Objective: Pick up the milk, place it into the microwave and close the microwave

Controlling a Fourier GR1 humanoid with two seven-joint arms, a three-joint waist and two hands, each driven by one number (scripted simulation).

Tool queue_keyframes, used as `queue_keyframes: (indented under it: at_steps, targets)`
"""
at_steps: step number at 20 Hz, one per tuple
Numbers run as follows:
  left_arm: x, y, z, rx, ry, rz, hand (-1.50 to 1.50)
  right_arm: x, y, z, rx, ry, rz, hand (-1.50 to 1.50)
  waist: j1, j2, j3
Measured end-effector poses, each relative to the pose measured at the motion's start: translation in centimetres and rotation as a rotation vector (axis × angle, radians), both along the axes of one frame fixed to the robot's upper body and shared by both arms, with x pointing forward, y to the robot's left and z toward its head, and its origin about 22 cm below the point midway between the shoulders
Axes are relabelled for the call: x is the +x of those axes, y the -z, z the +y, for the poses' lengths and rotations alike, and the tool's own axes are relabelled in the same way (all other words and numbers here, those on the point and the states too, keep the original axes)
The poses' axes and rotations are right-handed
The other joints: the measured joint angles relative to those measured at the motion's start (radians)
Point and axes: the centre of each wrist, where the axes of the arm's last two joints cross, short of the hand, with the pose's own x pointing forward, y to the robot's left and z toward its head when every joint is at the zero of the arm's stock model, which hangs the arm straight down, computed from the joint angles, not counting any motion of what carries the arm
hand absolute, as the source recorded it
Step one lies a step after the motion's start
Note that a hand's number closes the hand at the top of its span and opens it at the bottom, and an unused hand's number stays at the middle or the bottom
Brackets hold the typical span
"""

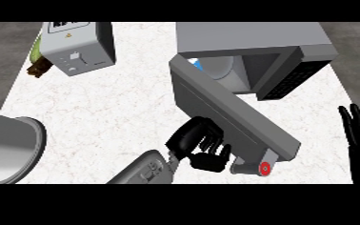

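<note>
Milk inside microwave, white carton visible in cavity. Left hand, fingers curled, holding nothing, pressed against outer face of open door. Push near free edge, sweep steadily until shut. Right hand resting open at right edge.

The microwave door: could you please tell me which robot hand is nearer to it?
Left. The left robot hand is right at the open microwave door, against its outer face near the free end. The right robot hand rests at the view's right edge, apart from it.
</note>
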Motion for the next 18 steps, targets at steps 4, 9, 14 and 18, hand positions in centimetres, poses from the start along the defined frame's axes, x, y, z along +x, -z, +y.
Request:
queue_keyframes:
  at_steps: [4,9,14,18]
  targets:
    - [0.7,-0.2,-1.2,0.010,-0.010,0.024,-1.50,0.8,-1.7,0.9,-0.005,-0.080,-0.018,-1.50,-0.036,0.008,-0.001]
    - [2.0,-1.6,-2.1,-0.077,-0.039,0.008,1.50,1.7,-3.9,1.6,-0.009,-0.176,-0.059,-1.50,-0.085,0.019,-0.003]
    - [3.3,-3.5,-2.9,-0.184,-0.063,-0.017,1.50,2.3,-5.5,2.3,-0.022,-0.261,-0.088,-1.50,-0.137,0.032,-0.004]
    - [4.6,-5.0,-3.5,-0.225,-0.088,-0.037,1.50,2.7,-7.0,2.6,-0.038,-0.307,-0.117,-1.50,-0.182,0.039,-0.004]
